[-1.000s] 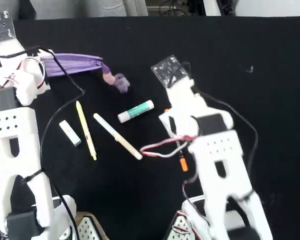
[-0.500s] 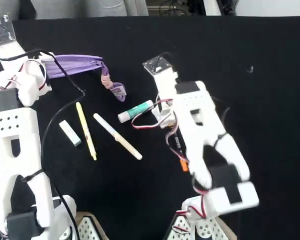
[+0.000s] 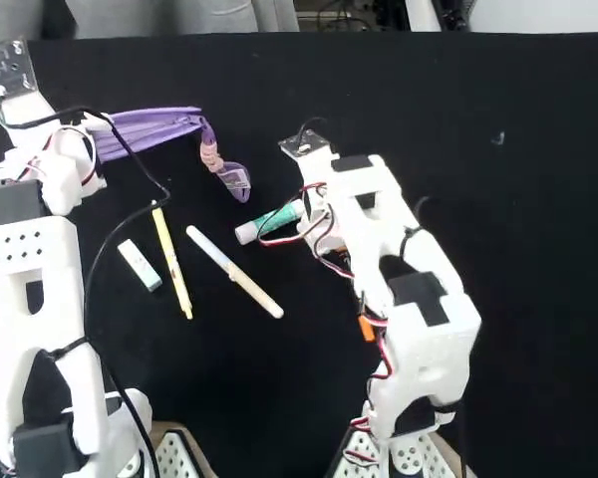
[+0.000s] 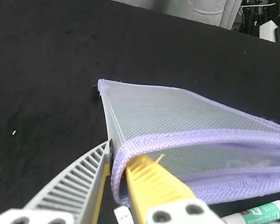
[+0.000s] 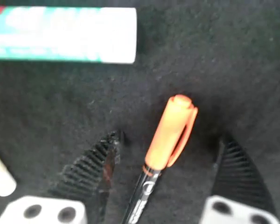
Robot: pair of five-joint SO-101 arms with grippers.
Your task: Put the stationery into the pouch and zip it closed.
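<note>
Straddling the orange pen (image 5: 170, 128), the right gripper (image 5: 170, 140) has its jaws spread wide, one on each side of the cap, nothing pinched yet. A second ago that arm stood higher and further back; since then it has swung forward and dropped low over the black table (image 3: 498, 249). It is now right beside the glue stick (image 3: 269, 221). From above, just the orange tail of the pen pokes out below the arm. The pen itself hasn't shifted.

The left gripper (image 4: 121, 154) is clamped narrow on the corner edge of the purple pouch (image 4: 177, 121), same hold as before. The pouch (image 3: 145, 129) lies at the far left of the table with its mouth toward the stationery. The zipper charm (image 3: 229, 177) has swung a bit and now dangles off the pouch's end.

On the table, well apart from the pouch, lie the yellow pencil (image 3: 171, 261), the white pen (image 3: 234, 271), the small eraser (image 3: 140, 264) and the glue stick.

My read: nothing is in the pouch yet, so the task is early. The descent looks like the approach for the first pick, so next should be closing on the pen. The cap sits a little off-centre between the jaws, so it may roll.
</note>
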